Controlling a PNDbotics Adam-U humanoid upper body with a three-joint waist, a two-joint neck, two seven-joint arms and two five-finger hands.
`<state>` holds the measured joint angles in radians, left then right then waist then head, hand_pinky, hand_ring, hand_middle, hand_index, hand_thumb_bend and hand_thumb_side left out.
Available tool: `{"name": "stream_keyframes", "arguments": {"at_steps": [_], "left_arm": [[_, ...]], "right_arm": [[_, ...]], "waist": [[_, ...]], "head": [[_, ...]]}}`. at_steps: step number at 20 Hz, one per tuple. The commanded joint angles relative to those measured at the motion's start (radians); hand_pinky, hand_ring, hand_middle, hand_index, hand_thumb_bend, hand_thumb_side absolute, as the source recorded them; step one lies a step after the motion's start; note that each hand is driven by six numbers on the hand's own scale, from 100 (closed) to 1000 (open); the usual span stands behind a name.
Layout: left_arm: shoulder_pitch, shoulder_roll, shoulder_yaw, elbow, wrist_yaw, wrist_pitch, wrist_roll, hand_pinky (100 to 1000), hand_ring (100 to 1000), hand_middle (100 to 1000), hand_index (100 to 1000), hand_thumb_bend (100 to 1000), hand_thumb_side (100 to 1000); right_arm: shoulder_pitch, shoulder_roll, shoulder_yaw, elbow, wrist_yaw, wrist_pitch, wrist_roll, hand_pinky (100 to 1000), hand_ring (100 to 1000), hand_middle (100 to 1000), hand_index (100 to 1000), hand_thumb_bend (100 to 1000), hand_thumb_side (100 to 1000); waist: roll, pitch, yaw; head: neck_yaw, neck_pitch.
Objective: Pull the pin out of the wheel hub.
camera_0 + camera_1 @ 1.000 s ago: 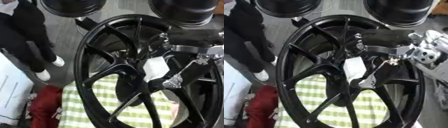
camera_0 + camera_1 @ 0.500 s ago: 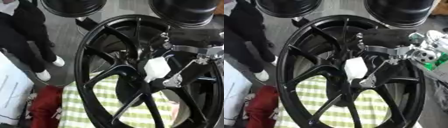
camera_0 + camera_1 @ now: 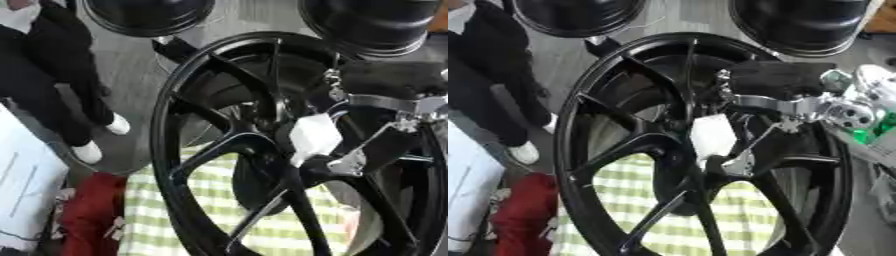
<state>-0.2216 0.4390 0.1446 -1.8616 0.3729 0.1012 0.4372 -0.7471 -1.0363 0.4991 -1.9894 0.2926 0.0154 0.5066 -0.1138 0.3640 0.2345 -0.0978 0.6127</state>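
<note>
Right hand (image 3: 776, 82) reaching in at the wheel hub (image 3: 702, 150) beside a white piece (image 3: 711, 135), presumably for the pin; finger state impossible to tell.

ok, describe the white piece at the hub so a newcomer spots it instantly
Find the big black spoked wheel over the green checked cloth. At its centre, where the spokes meet, sits a white blocky piece by the right hand. It is the only white thing among black spokes.
</note>
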Motion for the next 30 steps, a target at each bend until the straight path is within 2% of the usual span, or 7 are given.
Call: {"name": "stream_keyframes", "arguments": {"at_steps": [1, 7, 12, 17, 22, 27, 30], "left_arm": [[-0.011, 0.017, 0.004, -0.014, -0.006, -0.002, -0.003, 544, 776, 778, 714, 156, 829], [-0.012, 0.018, 0.005, -0.013, -0.006, -0.001, -0.003, 545, 777, 778, 714, 153, 827], [-0.011, 0.018, 0.004, -0.013, -0.005, -0.001, -0.005, 546, 778, 779, 714, 154, 828], [-0.009, 0.018, 0.008, -0.015, -0.005, -0.003, -0.003, 547, 778, 779, 715, 154, 826], [-0.007, 0.016, 0.012, -0.016, -0.006, -0.005, 0.000, 547, 779, 780, 715, 153, 825], [-0.002, 0.013, 0.020, -0.017, -0.007, -0.007, 0.006, 548, 780, 780, 715, 153, 826], [0.000, 0.013, 0.026, -0.017, -0.008, -0.010, 0.012, 549, 780, 781, 715, 152, 825]], "right_arm": [[-0.011, -0.031, -0.021, -0.011, -0.021, 0.004, -0.018, 829, 606, 393, 539, 280, 291], [-0.013, -0.035, -0.027, -0.011, -0.051, 0.008, -0.043, 818, 575, 348, 492, 233, 269], [-0.020, -0.054, -0.070, -0.011, -0.080, -0.006, -0.078, 809, 553, 327, 469, 194, 236], [-0.014, -0.058, -0.201, -0.011, -0.180, 0.010, -0.173, 819, 556, 313, 465, 107, 110], [0.060, -0.066, -0.351, -0.011, -0.298, 0.076, -0.296, 828, 547, 299, 457, 100, 100], [0.220, -0.096, -0.500, -0.011, -0.372, 0.083, -0.433, 832, 542, 294, 456, 100, 100], [0.335, -0.086, -0.583, -0.011, -0.398, 0.086, -0.518, 836, 538, 291, 455, 100, 100]], "waist": [[0.009, -0.015, -0.001], [0.009, -0.016, -0.002], [0.009, -0.017, -0.003], [0.012, -0.018, -0.010], [0.016, -0.017, -0.019], [0.021, -0.012, -0.032], [0.024, -0.009, -0.043]], "head": [[0.003, -0.013], [0.006, -0.014], [0.007, -0.011], [0.011, -0.007], [0.021, -0.010], [0.037, -0.012], [0.047, -0.010]]}}
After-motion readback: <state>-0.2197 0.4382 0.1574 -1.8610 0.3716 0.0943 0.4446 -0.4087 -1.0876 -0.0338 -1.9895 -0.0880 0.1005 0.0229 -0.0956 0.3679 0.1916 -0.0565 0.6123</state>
